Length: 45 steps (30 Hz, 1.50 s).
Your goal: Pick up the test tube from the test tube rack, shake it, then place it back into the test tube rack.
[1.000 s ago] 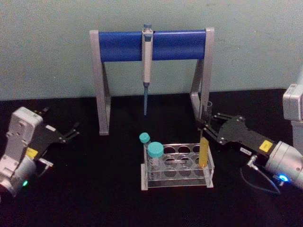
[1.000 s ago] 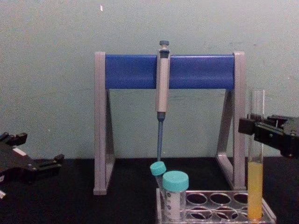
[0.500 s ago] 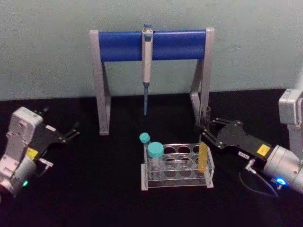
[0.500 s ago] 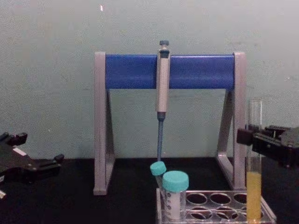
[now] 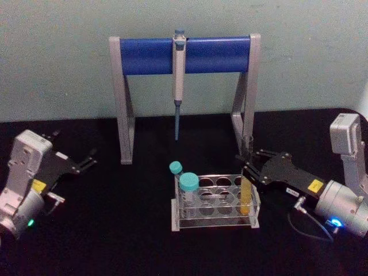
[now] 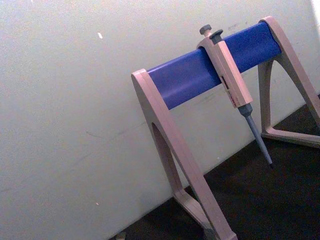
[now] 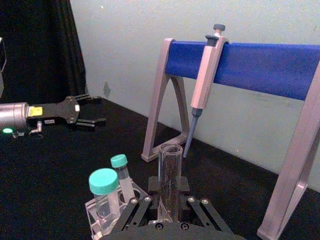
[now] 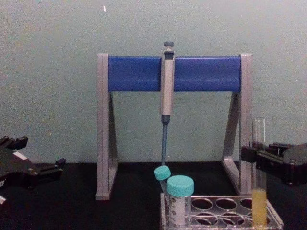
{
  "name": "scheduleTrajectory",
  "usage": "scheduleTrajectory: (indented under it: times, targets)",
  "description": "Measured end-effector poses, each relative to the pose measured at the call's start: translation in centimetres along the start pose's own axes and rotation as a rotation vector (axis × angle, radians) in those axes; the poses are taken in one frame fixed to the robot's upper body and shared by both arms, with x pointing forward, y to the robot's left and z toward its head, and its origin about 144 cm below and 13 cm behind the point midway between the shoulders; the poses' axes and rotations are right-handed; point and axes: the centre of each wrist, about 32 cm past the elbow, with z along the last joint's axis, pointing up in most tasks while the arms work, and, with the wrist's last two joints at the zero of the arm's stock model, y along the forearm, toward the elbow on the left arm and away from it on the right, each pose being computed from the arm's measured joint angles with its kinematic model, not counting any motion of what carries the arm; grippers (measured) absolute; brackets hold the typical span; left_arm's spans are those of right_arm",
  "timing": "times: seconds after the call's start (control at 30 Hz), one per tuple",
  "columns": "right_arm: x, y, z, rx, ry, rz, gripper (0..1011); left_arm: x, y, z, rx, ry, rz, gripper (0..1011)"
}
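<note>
Right gripper (image 5: 248, 165), clamped on the test tube (image 5: 246, 198), has lowered it into the test tube rack (image 5: 215, 218) at its three-o'clock end. Release comes next! Left gripper (image 5: 86, 162) idles at nine o'clock, fingers apart.

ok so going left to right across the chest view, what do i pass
left gripper → left leg of the pipette stand → pipette → test tube, gripped by the right gripper

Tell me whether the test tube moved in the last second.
Yes. The test tube, in the right end effector, dropped lower against the pipette stand's blue bar.
</note>
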Motion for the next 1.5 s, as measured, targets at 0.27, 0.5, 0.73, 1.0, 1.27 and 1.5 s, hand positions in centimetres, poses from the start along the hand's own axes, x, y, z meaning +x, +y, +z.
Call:
scheduleTrajectory:
  times: [0.27, 0.5, 0.73, 1.0, 1.27, 1.5]
  targets:
    - [0.24, 0.24, -0.51, -0.017, 0.012, 0.001, 237, 0.0, 0.0, 0.0, 0.0, 0.0, 0.0, 1001]
    - [0.29, 0.35, -0.67, -0.033, 0.02, 0.006, 237, 0.0, 0.0, 0.0, 0.0, 0.0, 0.0, 1001]
    - [0.36, 0.46, -0.62, -0.043, 0.022, 0.011, 237, 0.0, 0.0, 0.0, 0.0, 0.0, 0.0, 1001]
    - [0.38, 0.52, -0.58, -0.048, 0.024, 0.007, 237, 0.0, 0.0, 0.0, 0.0, 0.0, 0.0, 1001]
    - [0.39, 0.52, -0.57, -0.048, 0.024, 0.006, 237, 0.0, 0.0, 0.0, 0.0, 0.0, 0.0, 1001]
    - [0.39, 0.5, -0.56, -0.048, 0.023, 0.006, 237, 0.0, 0.0, 0.0, 0.0, 0.0, 0.0, 1001]
